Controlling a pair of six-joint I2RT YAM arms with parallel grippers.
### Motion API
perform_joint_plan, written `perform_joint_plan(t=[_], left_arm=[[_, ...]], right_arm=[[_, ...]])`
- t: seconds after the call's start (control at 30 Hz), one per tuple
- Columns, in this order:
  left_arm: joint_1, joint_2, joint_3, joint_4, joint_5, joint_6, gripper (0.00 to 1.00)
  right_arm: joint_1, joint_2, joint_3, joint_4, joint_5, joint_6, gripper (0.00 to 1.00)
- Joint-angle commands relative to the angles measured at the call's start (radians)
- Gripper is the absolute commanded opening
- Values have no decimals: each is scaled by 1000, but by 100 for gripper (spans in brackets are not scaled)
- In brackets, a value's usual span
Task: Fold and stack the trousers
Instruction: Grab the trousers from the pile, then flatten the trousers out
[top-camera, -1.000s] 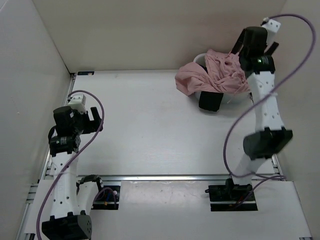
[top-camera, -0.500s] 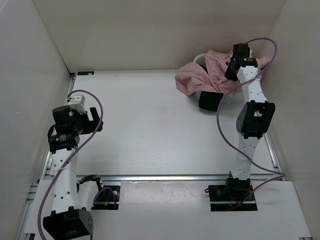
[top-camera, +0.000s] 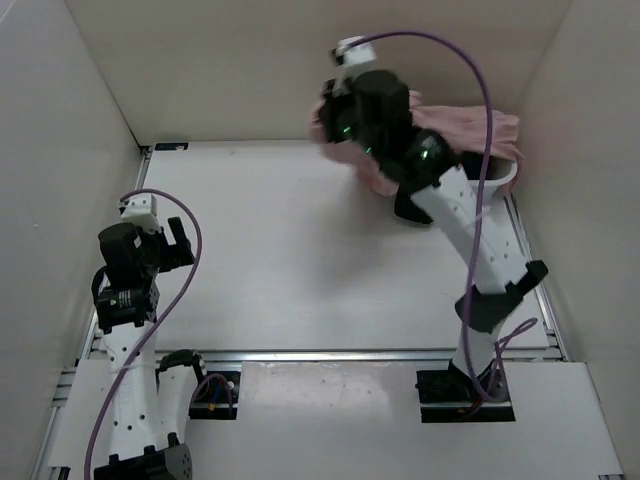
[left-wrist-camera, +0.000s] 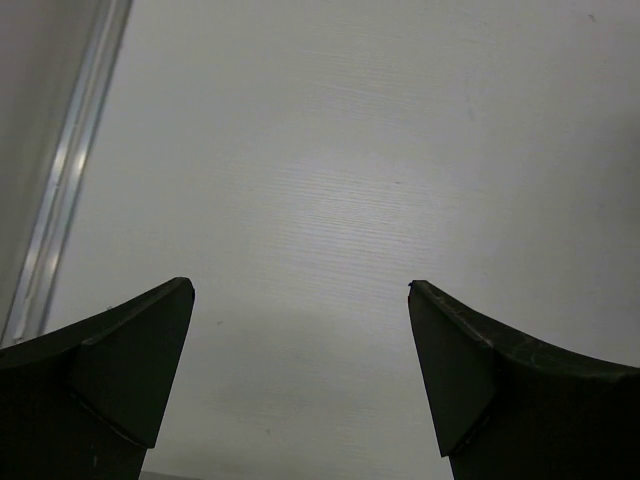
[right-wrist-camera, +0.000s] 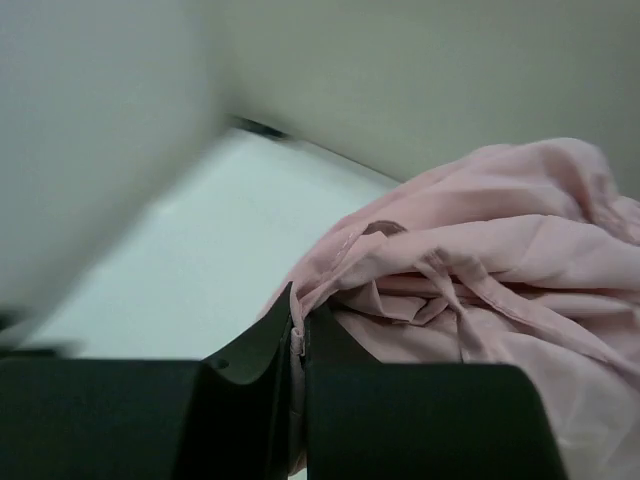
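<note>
The dusty-pink trousers (top-camera: 468, 126) hang stretched in the air at the back right, from my right gripper (top-camera: 330, 118) back towards the white basket (top-camera: 506, 178). In the right wrist view the right gripper (right-wrist-camera: 300, 335) is shut on a fold of the trousers (right-wrist-camera: 490, 250), and a thin pink drawstring (right-wrist-camera: 455, 290) lies across the cloth. My left gripper (top-camera: 178, 243) hovers at the table's left side, far from the trousers. Its view shows the left gripper (left-wrist-camera: 300, 290) open over bare white table with nothing between the fingers.
A dark object (top-camera: 412, 206) lies on the table just in front of the basket, under my right arm. Beige walls close in the back and both sides. A metal rail (left-wrist-camera: 60, 190) runs along the table's left edge.
My right gripper shut on the trousers at the basket, then lifted and swung left, pulling the cloth out and stretching it. The left arm shifted only slightly.
</note>
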Motion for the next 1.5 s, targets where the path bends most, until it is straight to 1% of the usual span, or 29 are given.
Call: perform_joint_plan(t=[0.0, 0.13, 0.27, 0.3, 0.37, 0.4, 0.43, 0.47, 0.5, 0.53, 0.57, 0.6, 0.67, 0.73, 0.77, 0.83, 0.87, 0.9, 0.97, 1.0, 1.1, 1.13, 1.17, 1.2, 1.23, 1.27, 1.33, 1.43, 1.47], left_arm=[[6, -4, 36, 42, -161, 0, 100], [6, -4, 120, 76, -267, 0, 100], [6, 15, 197, 76, -314, 0, 100], [6, 15, 206, 76, -314, 0, 100], [6, 15, 215, 76, -291, 0, 100], [6, 15, 215, 76, -272, 0, 100], [6, 15, 205, 76, -255, 0, 100], [-3, 24, 205, 76, -226, 0, 100], [-12, 24, 189, 76, -225, 0, 100], [-12, 24, 176, 67, -210, 0, 100], [-23, 24, 175, 67, -210, 0, 100], [-23, 33, 166, 53, -198, 0, 100], [-23, 33, 166, 15, -173, 0, 100], [-23, 42, 157, -10, -144, 0, 100], [-23, 42, 157, -34, -144, 0, 100], [-23, 53, 157, -60, -110, 0, 100], [-23, 65, 157, -77, -100, 0, 100], [-23, 74, 157, -111, -91, 0, 100], [-23, 74, 157, -131, -115, 0, 100], [-23, 85, 143, -140, -136, 0, 100], [-23, 122, 85, -191, -262, 0, 100], [-23, 142, 33, -218, -279, 0, 100], [-23, 142, 4, -218, -279, 0, 100], [-23, 151, -27, -218, -279, 0, 100], [-23, 160, -80, -218, -250, 0, 100], [-23, 160, -102, -183, -241, 0, 100], [-23, 209, -134, -134, -241, 0, 100], [-23, 277, -144, -57, -241, 0, 100], [-23, 321, -144, -39, -203, 0, 100]], right_arm=[[229, -195, 29, 314, -59, -96, 0], [253, -227, -23, 331, -103, 72, 0], [241, -285, -204, 292, -103, 200, 0], [241, -298, -297, 252, -60, 220, 0], [214, -331, -384, 189, 3, 286, 0], [183, -342, -480, 131, 21, 297, 2], [169, -353, -528, 99, 64, 306, 19], [155, -368, -630, 72, 73, 306, 32], [125, -368, -683, 24, 90, 306, 41], [106, -382, -730, -3, 108, 306, 41], [86, -397, -785, -17, 109, 317, 45], [48, -408, -886, -32, 144, 332, 45], [4, -449, -979, -47, 144, 362, 45], [-58, -472, -1073, -57, 124, 376, 53], [-72, -483, -1087, -57, 106, 367, 61], [-72, -464, -1075, -28, 64, 343, 71], [-72, -448, -1056, -11, 22, 323, 79], [-54, -396, -998, 5, -62, 286, 83], [-5, -320, -914, 29, -127, 249, 92], [12, -220, -860, 29, -149, 226, 94], [49, 33, -583, -7, -218, 217, 97], [65, 99, -423, -41, -236, 217, 97], [78, 229, -342, -60, -256, 206, 99], [79, 292, -265, -79, -269, 206, 99], [92, 405, -125, -122, -269, 206, 99], [92, 453, -70, -141, -269, 206, 99], [92, 520, -16, -152, -269, 215, 99], [92, 546, -77, -152, -292, 215, 99], [92, 526, -141, -138, -305, 203, 99]])
